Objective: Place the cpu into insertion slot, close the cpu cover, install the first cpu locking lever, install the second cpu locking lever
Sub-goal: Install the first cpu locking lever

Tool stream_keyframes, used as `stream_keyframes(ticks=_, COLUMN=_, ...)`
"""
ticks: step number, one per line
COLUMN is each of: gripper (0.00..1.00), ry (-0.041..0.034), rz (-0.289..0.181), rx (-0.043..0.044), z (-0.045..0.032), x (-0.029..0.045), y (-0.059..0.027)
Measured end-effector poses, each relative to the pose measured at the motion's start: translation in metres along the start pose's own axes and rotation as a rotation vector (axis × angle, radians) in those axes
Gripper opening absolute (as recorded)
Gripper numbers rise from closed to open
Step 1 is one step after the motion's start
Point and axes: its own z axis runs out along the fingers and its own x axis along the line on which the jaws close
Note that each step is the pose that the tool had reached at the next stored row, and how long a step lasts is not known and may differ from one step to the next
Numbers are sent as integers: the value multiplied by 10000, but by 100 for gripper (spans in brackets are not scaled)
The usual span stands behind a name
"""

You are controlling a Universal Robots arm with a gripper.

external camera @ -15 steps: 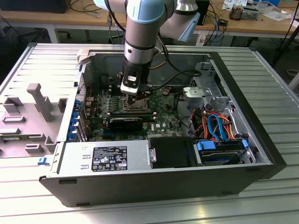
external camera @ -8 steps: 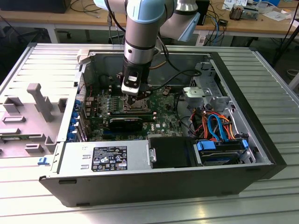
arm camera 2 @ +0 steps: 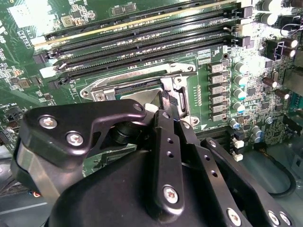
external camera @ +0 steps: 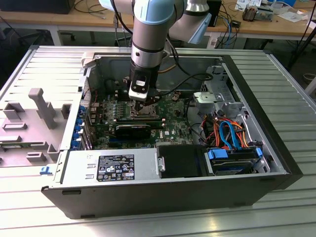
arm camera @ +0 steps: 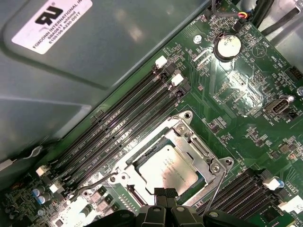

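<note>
One robot arm (external camera: 148, 34) is reaching down from above in the exterior view, into an open computer case (external camera: 266, 123) that is lying on its side on a ribbed metal table (external camera: 276, 217). The gripper (external camera: 141, 101) is hanging low over the green circuit board (external camera: 173, 126), near the board's middle. A grey power supply (external camera: 108, 165) is sitting along the near wall of the case, and blue and orange cables (external camera: 229, 133) are bunching at the exterior view's right.

In the second wrist view, the gripper's black linkages are taking up the foreground and converging on the fingertips, which are sitting drawn together right at the socket's edge, with nothing visibly between them. Just past them, the cpu cover (arm camera 2: 102, 87) is lying over the socket, and a pale corner of the cpu (arm camera 2: 144, 99) is showing through its window. Long black memory slots (arm camera 2: 142, 42) are running in rows beyond the socket.

In the first wrist view, the cpu is sitting flat inside the insertion slot (arm camera: 142, 156), its dull silver top facing up. The cover's silvery frame is lying down flat around it (its square window is leaving the chip's top on show). Two thin wire levers are running along the socket, one (arm camera: 94, 182) beside the memory slots and one (arm camera: 215, 189) on the opposite side; whether either is latched cannot be told. The gripper's tips are pressing together just beside the socket's near edge. A round coin battery (arm camera: 227, 46) is shining farther off on the board.
</note>
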Motion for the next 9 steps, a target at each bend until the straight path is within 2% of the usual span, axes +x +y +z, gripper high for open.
stream_keyframes(ticks=9, gripper=11, ry=-10, rz=-197, rx=19, z=0, x=0, y=0)
